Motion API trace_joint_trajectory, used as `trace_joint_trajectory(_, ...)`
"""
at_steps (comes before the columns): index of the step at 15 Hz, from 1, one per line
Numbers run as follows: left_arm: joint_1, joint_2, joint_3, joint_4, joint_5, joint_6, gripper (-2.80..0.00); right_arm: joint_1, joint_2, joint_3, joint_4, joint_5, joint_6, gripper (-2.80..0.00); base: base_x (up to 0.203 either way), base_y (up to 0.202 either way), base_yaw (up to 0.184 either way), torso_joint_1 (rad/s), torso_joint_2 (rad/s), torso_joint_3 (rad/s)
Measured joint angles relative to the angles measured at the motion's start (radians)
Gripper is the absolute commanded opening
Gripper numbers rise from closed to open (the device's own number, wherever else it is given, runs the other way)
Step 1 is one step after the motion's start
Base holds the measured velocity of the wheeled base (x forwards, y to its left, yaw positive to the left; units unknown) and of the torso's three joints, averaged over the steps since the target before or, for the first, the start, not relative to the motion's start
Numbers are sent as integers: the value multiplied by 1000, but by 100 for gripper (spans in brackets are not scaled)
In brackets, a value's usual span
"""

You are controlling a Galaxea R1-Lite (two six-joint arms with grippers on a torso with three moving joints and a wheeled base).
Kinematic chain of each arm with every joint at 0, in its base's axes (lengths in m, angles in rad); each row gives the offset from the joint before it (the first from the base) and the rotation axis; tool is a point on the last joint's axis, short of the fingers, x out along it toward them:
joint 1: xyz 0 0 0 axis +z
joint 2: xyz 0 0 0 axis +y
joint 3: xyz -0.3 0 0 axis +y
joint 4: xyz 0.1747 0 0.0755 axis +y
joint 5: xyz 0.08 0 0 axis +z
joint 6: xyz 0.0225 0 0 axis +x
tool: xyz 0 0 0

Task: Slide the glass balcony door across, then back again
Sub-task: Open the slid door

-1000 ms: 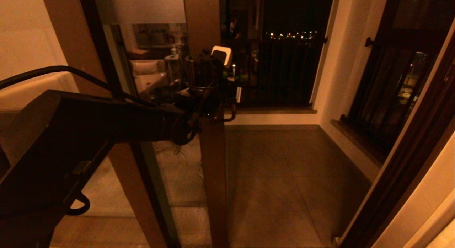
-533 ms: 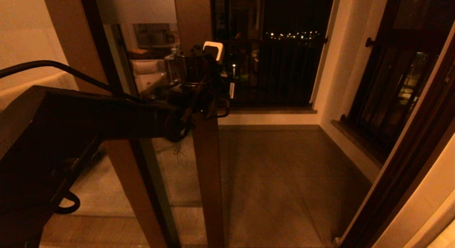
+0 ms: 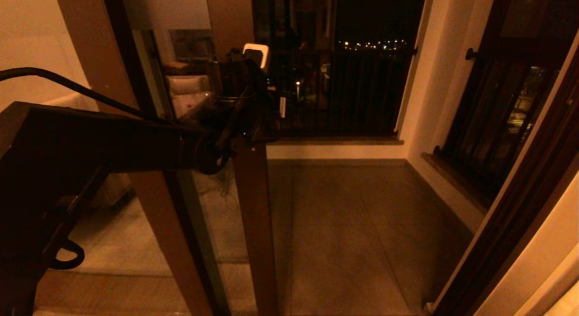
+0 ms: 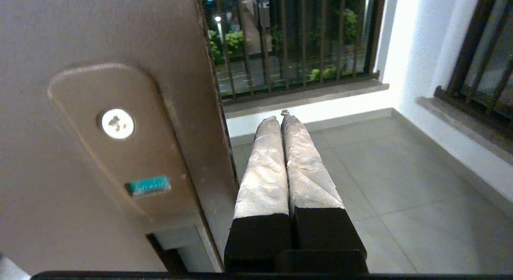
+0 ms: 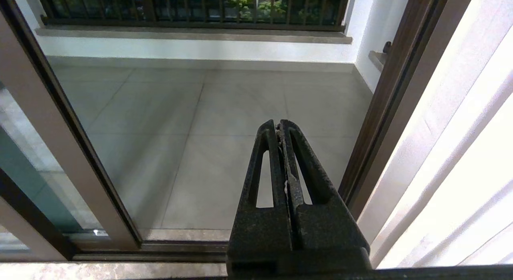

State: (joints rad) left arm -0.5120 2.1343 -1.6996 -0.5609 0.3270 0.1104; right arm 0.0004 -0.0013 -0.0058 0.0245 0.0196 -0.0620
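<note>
Head view: left gripper (image 3: 260, 58) beside glass balcony door (image 3: 253, 207).

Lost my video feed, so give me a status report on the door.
Left pincer shut, beside the glass balcony door stile edge, gripping nothing. Right pincer shut, parked low at the threshold. Doorway partly open, nothing in the track.

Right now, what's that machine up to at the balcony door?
The robot is sliding the glass balcony door sideways. Its left gripper, shut and holding nothing, sits just past the door's edge, beside the handle plate, and the door has travelled leftward over the last second. The doorway is wide open onto the balcony floor. The right gripper hangs idle, shut.
</note>
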Motion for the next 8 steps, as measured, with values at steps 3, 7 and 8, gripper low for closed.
trace_joint_trajectory(3,18,-1,0,3,13,0,-280,0,0,0,0,0,0,-280,0,0,0,0,0,0)
trace_joint_trajectory(7,50,-13,10,4,13,20,-280,0,0,0,0,0,0,-280,0,0,0,0,0,0)
trace_joint_trajectory(8,57,-17,13,4,13,24,-280,0,0,0,0,0,0,-280,0,0,0,0,0,0)
